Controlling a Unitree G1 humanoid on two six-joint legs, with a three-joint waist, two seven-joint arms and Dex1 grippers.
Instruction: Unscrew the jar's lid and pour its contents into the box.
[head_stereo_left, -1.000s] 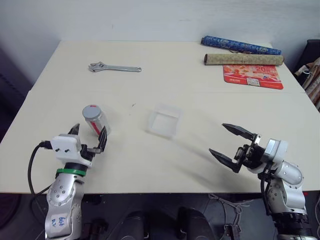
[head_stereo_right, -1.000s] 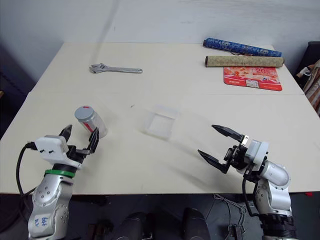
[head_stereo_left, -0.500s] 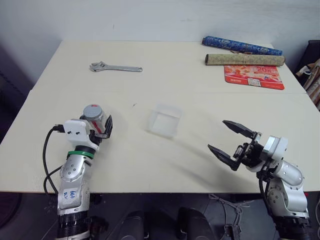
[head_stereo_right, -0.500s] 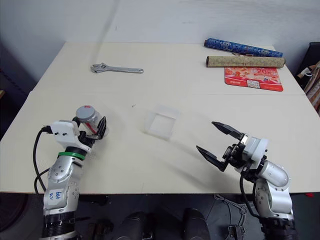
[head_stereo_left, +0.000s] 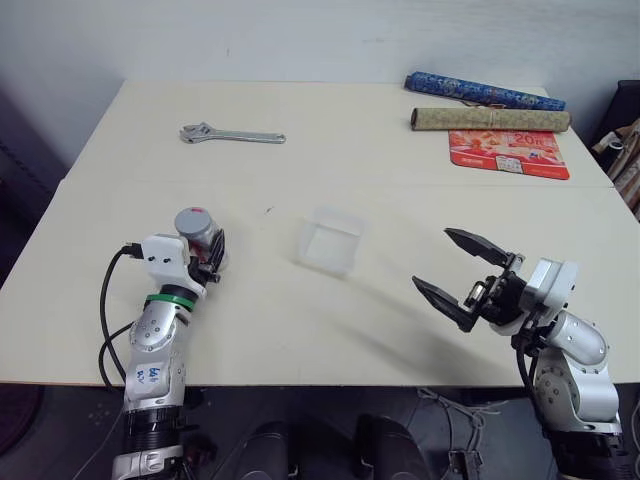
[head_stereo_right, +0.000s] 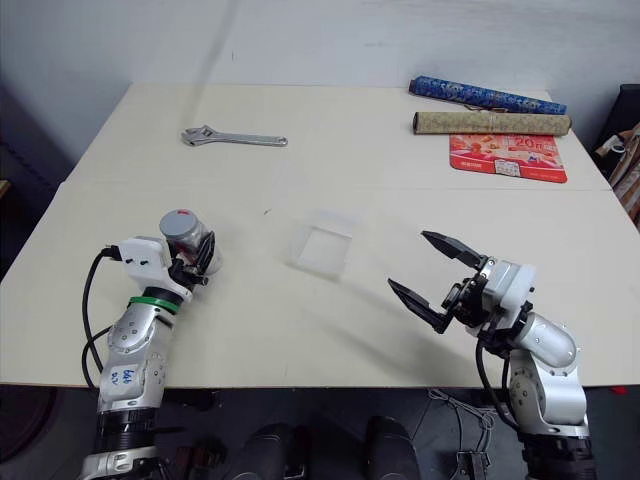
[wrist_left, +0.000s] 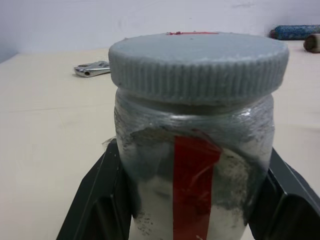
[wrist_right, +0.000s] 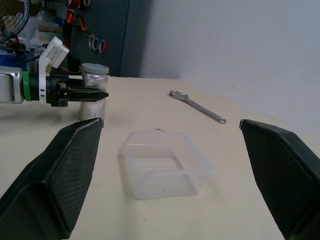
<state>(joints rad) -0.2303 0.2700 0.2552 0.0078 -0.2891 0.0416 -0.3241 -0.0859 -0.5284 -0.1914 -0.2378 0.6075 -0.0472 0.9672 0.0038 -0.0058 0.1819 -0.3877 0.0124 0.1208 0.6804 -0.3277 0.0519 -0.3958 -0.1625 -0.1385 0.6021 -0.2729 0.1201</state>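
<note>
Both black fingers of your left gripper had just closed on the jar; a second before they stood wide apart in front of it, short of its sides. In the left wrist view they pressed the jar's body from either side, below the lid, with the red stripe facing the camera. Your grasp was made, so I judge the jar was ready to be steadied while the cap was turned. The lid sat on, untouched, and nothing had been poured.

Your right gripper hung spread wide and empty above the near right part of the table, well apart from the jar. It had lifted a little over that second but came no nearer the lid.

The jar stood upright on the near left part of the table, back from the front edge and nearer the left edge. The box lay between your two grippers, slightly farther back, with bare table all round it. That left your right arm open room to cross toward the lid, though its path ran close past the box. The wrench lay far back on the left, the two rolls and the red card far back on the right, all out of your way.
</note>
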